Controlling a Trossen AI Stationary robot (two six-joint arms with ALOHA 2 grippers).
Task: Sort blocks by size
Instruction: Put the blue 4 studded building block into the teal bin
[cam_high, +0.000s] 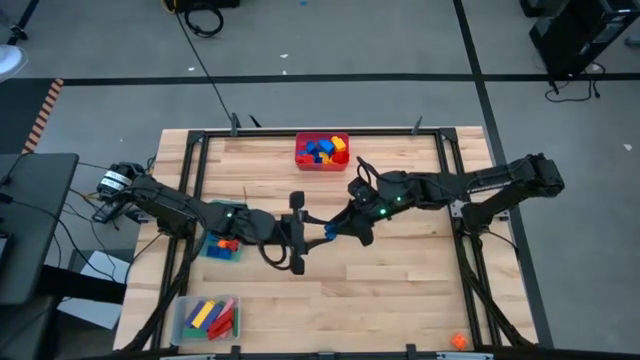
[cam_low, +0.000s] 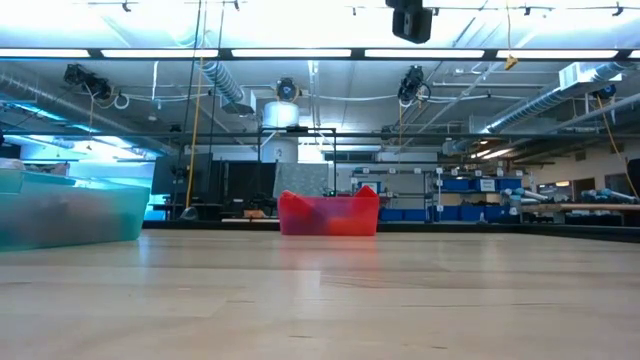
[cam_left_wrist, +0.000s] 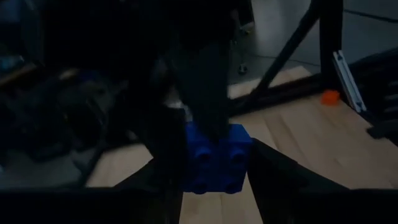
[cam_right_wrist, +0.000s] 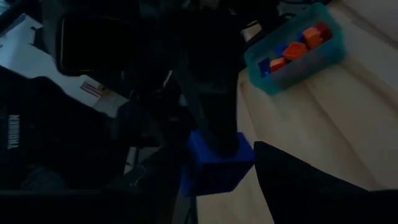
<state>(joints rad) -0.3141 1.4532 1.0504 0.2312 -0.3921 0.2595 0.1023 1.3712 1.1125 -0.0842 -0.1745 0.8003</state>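
While both hands grip one blue block, three bins stand.

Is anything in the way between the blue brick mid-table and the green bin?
Nothing visible on the wood between them. The small blue plastic brick is mid-table where the arms meet; the green plastic bin lies to its left, with only the left arm stretched above that path, partly covering the bin.

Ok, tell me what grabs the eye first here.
Both arms meet at the table's middle, the left gripper and right gripper both at one blue block, as if passing it over. At the far edge, a red bin holds mixed blocks; a clear bin near the left front corner holds long ones.
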